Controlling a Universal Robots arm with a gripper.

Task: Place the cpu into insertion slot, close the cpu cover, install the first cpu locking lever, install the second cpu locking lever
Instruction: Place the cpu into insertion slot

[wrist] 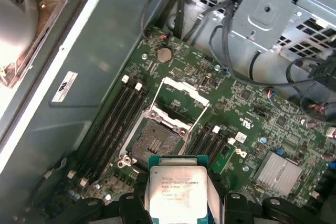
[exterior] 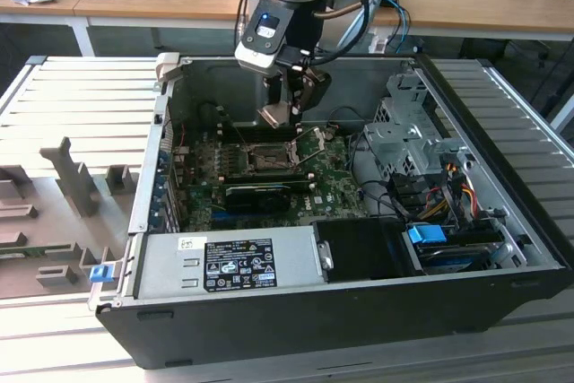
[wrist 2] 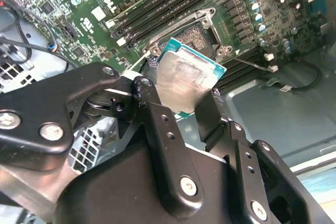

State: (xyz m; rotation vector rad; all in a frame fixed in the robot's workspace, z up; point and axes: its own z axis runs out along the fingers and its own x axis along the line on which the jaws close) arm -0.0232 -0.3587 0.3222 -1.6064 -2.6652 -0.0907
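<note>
An open black metal computer case lies on its side on a grey slatted surface. Inside it are a green motherboard, a grey power supply box bearing a black-and-white printed label too small to read, and a silver perforated drive cage with bundled cables beside it. The arm's black fingers are closed on opposite edges of the cpu, a small flat square chip with a pale silver metal face and a green border. Fine print covers that face in the first wrist view. The chip hangs tilted in the air above the motherboard, close over the insertion slot, a dark square socket with a silver rim, and is not touching it. The cpu cover, a thin silver hinged frame, stands flipped open beside the socket. A white sticker sits on the case wall.
</note>
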